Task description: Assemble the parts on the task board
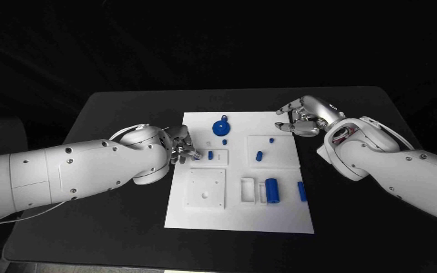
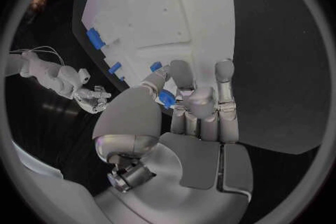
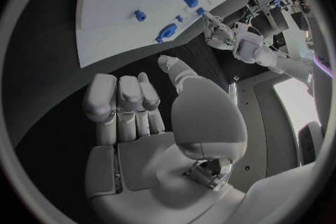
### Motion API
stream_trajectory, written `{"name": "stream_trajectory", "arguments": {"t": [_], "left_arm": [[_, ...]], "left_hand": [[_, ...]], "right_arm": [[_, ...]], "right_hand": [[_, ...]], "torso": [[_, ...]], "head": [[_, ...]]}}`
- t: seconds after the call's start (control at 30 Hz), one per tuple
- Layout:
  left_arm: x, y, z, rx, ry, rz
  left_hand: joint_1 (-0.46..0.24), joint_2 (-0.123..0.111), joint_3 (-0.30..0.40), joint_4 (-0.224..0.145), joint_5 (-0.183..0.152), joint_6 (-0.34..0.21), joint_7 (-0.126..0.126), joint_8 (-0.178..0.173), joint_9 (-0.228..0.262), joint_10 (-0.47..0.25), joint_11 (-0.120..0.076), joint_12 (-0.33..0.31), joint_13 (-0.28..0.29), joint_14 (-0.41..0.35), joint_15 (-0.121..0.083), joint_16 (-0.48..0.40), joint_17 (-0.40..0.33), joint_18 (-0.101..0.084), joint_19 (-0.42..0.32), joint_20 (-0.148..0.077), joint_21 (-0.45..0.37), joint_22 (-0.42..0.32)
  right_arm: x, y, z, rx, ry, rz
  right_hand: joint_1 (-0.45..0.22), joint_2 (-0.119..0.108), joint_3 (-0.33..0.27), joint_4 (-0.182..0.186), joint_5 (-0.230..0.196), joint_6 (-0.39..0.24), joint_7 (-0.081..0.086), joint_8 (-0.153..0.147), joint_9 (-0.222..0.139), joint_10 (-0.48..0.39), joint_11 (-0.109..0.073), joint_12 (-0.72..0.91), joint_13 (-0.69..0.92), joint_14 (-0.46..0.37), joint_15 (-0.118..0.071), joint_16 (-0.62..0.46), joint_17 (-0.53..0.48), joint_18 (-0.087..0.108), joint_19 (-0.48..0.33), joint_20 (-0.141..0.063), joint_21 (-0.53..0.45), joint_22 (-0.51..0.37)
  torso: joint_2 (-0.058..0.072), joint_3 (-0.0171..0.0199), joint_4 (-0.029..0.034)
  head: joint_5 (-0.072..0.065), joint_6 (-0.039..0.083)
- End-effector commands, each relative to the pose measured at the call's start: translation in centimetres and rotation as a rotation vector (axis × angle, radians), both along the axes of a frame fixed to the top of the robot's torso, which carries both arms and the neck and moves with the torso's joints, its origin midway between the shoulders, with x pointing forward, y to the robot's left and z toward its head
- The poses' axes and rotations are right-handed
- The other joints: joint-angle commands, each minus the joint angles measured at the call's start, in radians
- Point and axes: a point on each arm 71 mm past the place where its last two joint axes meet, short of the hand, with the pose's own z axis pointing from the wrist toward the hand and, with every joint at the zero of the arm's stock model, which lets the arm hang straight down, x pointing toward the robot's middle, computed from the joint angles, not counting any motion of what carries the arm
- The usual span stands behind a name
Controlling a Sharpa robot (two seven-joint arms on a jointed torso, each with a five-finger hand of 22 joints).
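One small blue part (image 2: 165,98) sits pinched in the left hand (image 1: 179,146) at the task board's (image 1: 239,219) left edge, centre-left of the head view. It looks light, rigid and slick, best nipped across its short sides. More parts lie mid-board: a round one (image 1: 221,127) above, a cylinder (image 1: 271,190) lower down. At right, the right hand (image 1: 307,118) hovers by the board's upper right corner, fingers curled, holding nothing.

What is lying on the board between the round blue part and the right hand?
In the head view, only bare task board lies between the round blue part and the right hand.
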Motion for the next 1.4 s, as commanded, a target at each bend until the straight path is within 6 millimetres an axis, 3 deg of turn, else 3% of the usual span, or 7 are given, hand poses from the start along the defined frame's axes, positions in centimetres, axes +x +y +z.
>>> {"name": "stream_trajectory", "arguments": {"t": [0.03,0.27,1.1,1.17,1.27,1.3,1.4], "left_arm": [[-0.98,0.80,-2.43,0.089,0.134,0.003],[-0.89,0.68,-2.47,0.089,0.137,0.001],[-0.27,0.35,-2.58,0.077,0.164,0.014],[-0.23,0.41,-2.54,0.075,0.162,0.018],[-0.16,0.51,-2.42,0.071,0.155,0.024],[-0.14,0.54,-2.37,0.070,0.153,0.025],[-0.10,0.64,-2.23,0.067,0.147,0.029]], "left_hand": [[0.050,0.041,0.006,-0.001,-0.002,0.171,-0.091,0.001,-0.002,0.015,-0.040,0.005,-0.001,0.001,0.000,0.003,-0.001,0.002,-0.003,0.004,0.005,0.020],[0.048,0.043,0.006,0.006,-0.010,0.170,-0.091,0.002,-0.001,0.015,-0.040,0.005,-0.002,0.001,0.000,0.003,0.000,0.003,-0.003,0.005,0.006,0.020],[0.067,0.048,-0.052,0.092,-0.175,0.158,-0.085,-0.015,-0.002,0.016,-0.032,0.006,-0.057,-0.007,0.000,-0.024,-0.050,0.003,0.001,0.007,-0.013,0.019],[0.064,0.043,-0.058,0.098,-0.188,0.155,-0.085,-0.017,-0.004,0.016,-0.031,0.006,-0.061,-0.008,0.000,-0.027,-0.055,0.003,0.002,0.007,-0.015,0.019],[0.049,0.031,-0.077,0.126,-0.240,0.153,-0.084,-0.021,-0.011,0.016,-0.031,0.005,-0.068,-0.008,0.000,-0.030,-0.061,0.003,0.003,0.007,-0.017,0.019],[0.044,0.005,-0.096,0.160,-0.253,0.155,-0.085,-0.023,-0.018,0.016,-0.031,0.005,-0.075,-0.007,-0.001,-0.032,-0.063,0.003,0.005,0.007,-0.019,0.019],[0.036,-0.026,-0.105,0.193,-0.260,0.159,-0.085,-0.022,-0.023,0.016,-0.031,0.006,-0.081,-0.009,-0.002,-0.035,-0.069,0.002,0.005,0.006,-0.022,0.019]], "right_arm": [[-0.05,0.16,-0.05,-0.009,0.002,0.015],[-0.05,0.17,-0.06,-0.009,0.002,0.016],[-0.12,0.25,-0.45,-0.011,0.013,0.018],[-0.13,0.25,-0.48,-0.011,0.014,0.018],[-0.14,0.25,-0.51,-0.011,0.014,0.018],[-0.14,0.25,-0.52,-0.011,0.014,0.018],[-0.14,0.25,-0.54,-0.011,0.014,0.018]], "right_hand": [[-0.013,0.000,0.005,0.002,0.006,0.008,0.002,-0.004,-0.001,-0.001,-0.004,-0.003,0.000,0.000,-0.004,-0.005,0.000,0.010,0.046,-0.002,-0.005,0.136],[-0.013,0.000,0.005,0.002,0.006,0.008,0.002,-0.004,-0.001,-0.001,-0.004,-0.003,0.000,0.000,-0.004,-0.005,0.000,0.010,0.046,-0.002,-0.005,0.136],[-0.013,0.000,0.005,0.002,0.006,0.008,0.002,-0.004,-0.001,-0.001,-0.004,-0.003,0.000,0.000,-0.004,-0.005,0.000,0.010,0.046,-0.002,-0.005,0.136],[-0.013,0.000,0.005,0.002,0.006,0.008,0.002,-0.004,-0.001,-0.001,-0.004,-0.003,0.000,0.000,-0.004,-0.005,0.000,0.010,0.046,-0.002,-0.005,0.136],[-0.013,0.000,0.005,0.002,0.006,0.008,0.002,-0.004,-0.001,-0.001,-0.004,-0.003,0.000,0.000,-0.004,-0.005,0.000,0.010,0.046,-0.002,-0.005,0.136],[-0.013,0.000,0.005,0.002,0.006,0.008,0.002,-0.004,-0.001,-0.001,-0.004,-0.003,0.000,0.000,-0.004,-0.005,0.000,0.010,0.046,-0.002,-0.005,0.136],[-0.013,0.000,0.005,0.002,0.006,0.008,0.002,-0.004,-0.001,-0.001,-0.004,-0.003,0.000,0.000,-0.004,-0.005,0.000,0.010,0.046,-0.002,-0.005,0.136]], "torso": [[0.000,0.0004,-0.0001],[0.000,0.0008,-0.0008],[0.001,0.0011,-0.0002],[0.000,0.0009,-0.0001],[0.000,0.0008,0.0001],[0.000,0.0007,0.0003],[0.000,0.0004,-0.0001]], "head": [[-0.001,-0.001],[-0.001,0.001],[-0.007,0.002],[-0.006,0.001],[-0.007,0.001],[-0.007,0.001],[-0.006,0.002]]}}
